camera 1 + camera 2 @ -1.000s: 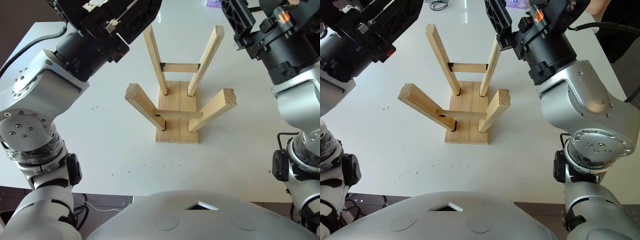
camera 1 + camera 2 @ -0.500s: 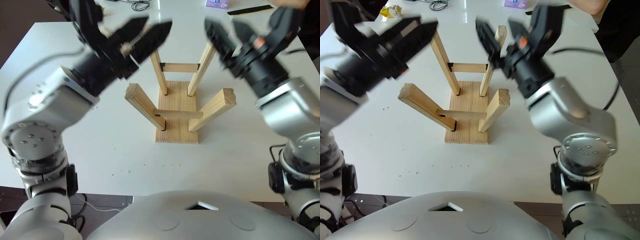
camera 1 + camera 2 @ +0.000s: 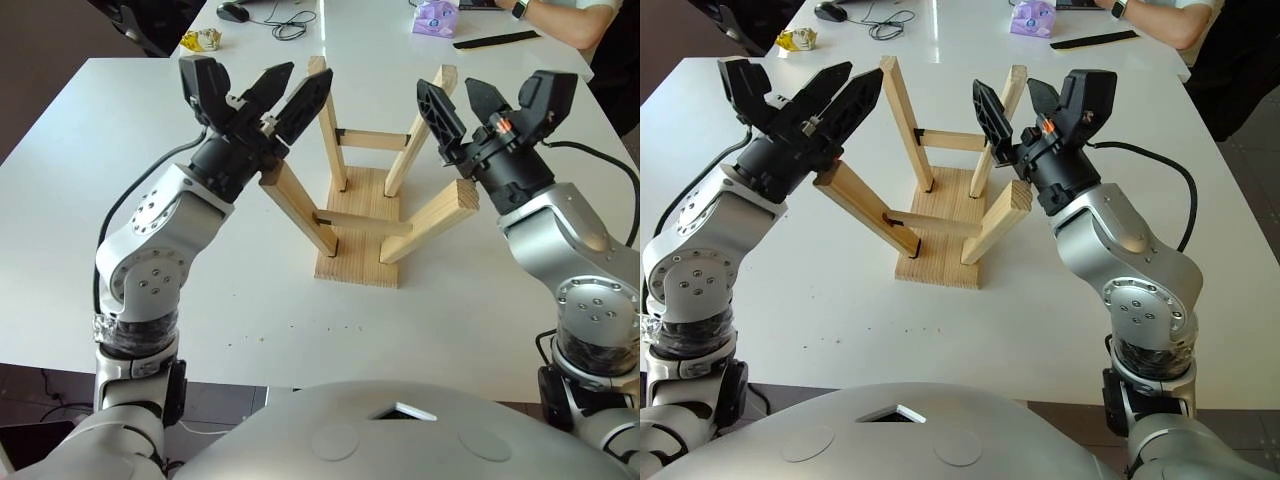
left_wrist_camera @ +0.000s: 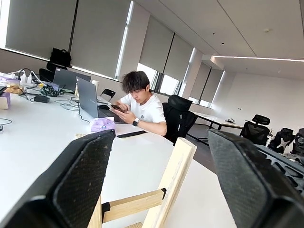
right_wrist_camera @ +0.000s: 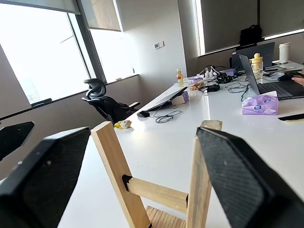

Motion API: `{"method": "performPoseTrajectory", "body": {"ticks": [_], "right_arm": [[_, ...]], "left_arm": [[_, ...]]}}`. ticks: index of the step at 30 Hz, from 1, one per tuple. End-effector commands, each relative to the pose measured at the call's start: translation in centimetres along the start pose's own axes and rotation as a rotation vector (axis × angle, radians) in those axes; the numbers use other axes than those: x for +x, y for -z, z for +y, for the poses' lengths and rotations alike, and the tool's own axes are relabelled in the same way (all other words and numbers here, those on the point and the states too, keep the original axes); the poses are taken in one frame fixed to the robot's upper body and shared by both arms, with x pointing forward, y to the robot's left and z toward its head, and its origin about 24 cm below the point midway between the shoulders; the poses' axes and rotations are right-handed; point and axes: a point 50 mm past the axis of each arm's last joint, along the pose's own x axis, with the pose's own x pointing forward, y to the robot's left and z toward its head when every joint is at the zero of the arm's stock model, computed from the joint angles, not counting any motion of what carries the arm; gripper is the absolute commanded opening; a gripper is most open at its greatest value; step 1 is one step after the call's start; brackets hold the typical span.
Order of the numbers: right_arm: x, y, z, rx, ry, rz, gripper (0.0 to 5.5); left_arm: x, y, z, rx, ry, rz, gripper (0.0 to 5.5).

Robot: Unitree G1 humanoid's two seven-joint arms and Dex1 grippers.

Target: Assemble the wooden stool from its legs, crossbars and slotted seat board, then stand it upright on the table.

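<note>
Head view: the stool (image 3: 362, 205) stood upside down, its seat board (image 3: 357, 268) flat on the table (image 3: 200, 290), with 4 legs (image 3: 300, 212) rising from the board and 2 crossbars (image 3: 372, 139) joining them in pairs. The 2 legs at the board's far end stood fairly straight; the 2 at its near end splayed outward. The left gripper (image 3: 258, 80) hung above and to the left of the board, jaws wide apart and holding nothing. The right gripper (image 3: 490, 95) hung above and to the right of the board, equally wide open and empty.

Left wrist view: the pads (image 4: 76, 185) framed a far-end leg and its crossbar, well clear of the wood.

Right wrist view: the fingers (image 5: 247, 185) spread wide around the 2 far-end legs above the board, touching neither.

The wood looked light, stiff and dry, so it should not slip in the jaws. The splay suggested loose slot joints, so pulling on a leg tip could work it free. Each gripper would likely do best low on a leg, close to the board, or on the board's edges when turning it over.
</note>
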Motion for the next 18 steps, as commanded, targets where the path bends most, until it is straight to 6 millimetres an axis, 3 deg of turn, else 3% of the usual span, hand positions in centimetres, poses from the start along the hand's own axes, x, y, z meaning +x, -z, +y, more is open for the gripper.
{"method": "performPoseTrajectory", "body": {"ticks": [1,8,13,18], "right_arm": [[0.0,2.7,-0.8,0.015,0.061,0.145,4.13],[1.2,1.8,0.2,0.052,0.035,0.095,4.13],[2.5,1.6,1.1,0.080,0.015,0.081,4.13],[2.3,1.6,0.8,0.081,0.041,0.069,4.13]], "left_arm": [[0.9,1.0,-1.2,-0.037,0.044,0.073,3.59],[2.9,1.1,-3.4,-0.059,0.147,0.085,3.59],[4.1,1.8,-3.9,-0.091,0.151,0.093,3.59],[4.3,1.0,-4.0,-0.100,0.147,0.054,3.59]]}}
